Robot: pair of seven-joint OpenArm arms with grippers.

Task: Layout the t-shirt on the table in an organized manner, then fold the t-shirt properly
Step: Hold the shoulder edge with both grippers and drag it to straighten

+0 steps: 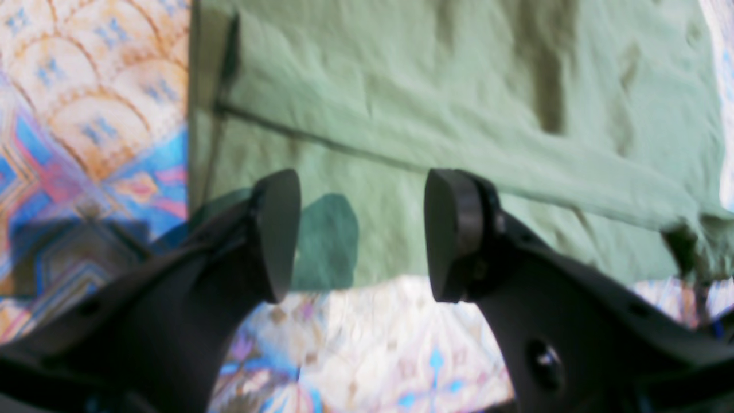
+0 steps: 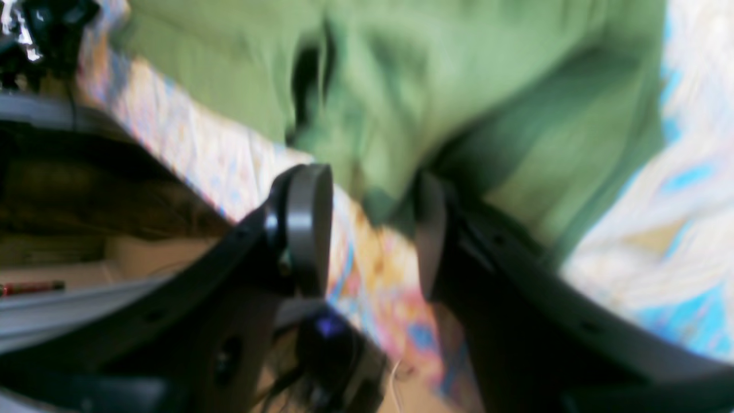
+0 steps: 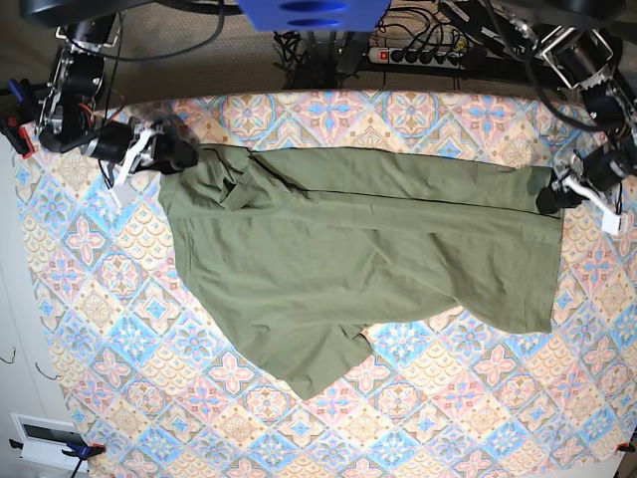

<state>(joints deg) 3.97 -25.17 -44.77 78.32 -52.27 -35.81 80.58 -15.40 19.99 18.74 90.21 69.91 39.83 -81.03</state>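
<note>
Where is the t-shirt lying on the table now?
In the base view the t-shirt lies spread across the table's upper middle, between the right gripper and the left gripper.

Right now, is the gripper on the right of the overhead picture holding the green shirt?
Apart. In the left wrist view the left gripper stands open, with nothing between its fingers; the t-shirt lies flat beyond them.

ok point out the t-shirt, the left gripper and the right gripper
t-shirt (image 3: 348, 259), base view, middle of its body
left gripper (image 1: 361, 235), left wrist view, between its fingertips
right gripper (image 2: 373, 229), right wrist view, between its fingertips
</note>
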